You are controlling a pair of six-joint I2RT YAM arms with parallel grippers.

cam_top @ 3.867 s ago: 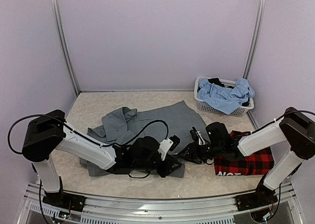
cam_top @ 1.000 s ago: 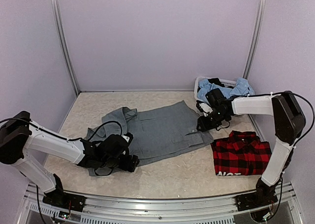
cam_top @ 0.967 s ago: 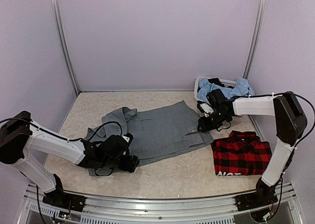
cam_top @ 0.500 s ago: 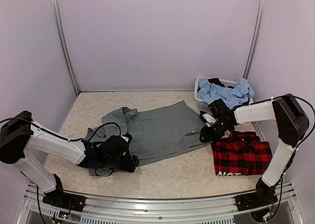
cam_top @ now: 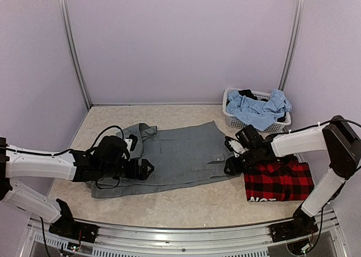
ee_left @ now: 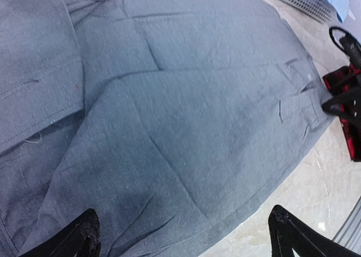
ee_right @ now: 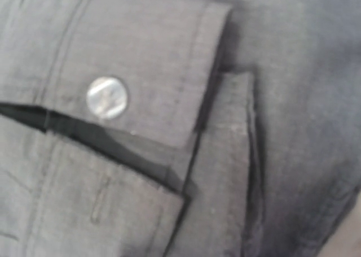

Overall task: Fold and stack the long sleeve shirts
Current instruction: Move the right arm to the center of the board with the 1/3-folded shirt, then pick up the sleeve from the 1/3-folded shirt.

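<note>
Under splayed left pincer point(ee_left: 183, 230), grey shirt point(cam_top: 180, 158); right pincer point(cam_top: 231, 166) at its edge, grip unclear.

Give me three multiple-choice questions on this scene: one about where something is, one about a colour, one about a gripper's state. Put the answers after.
1. Where does the plaid shirt lie?
A. On the table, right of the grey shirt
B. Under the grey shirt
C. In the basket

2. What colour is the top garment in the basket?
A. Yellow
B. Light blue
C. Green

3. How is the left gripper?
A. Shut on the plaid shirt
B. Shut on the basket rim
C. Open over the grey shirt

Answers:
1 A: the top view shows it folded on the table beside the grey shirt's right edge.
2 B: light blue cloth spills over the basket's rim.
3 C: the left wrist view shows its fingers wide apart with grey cloth between them.
</note>
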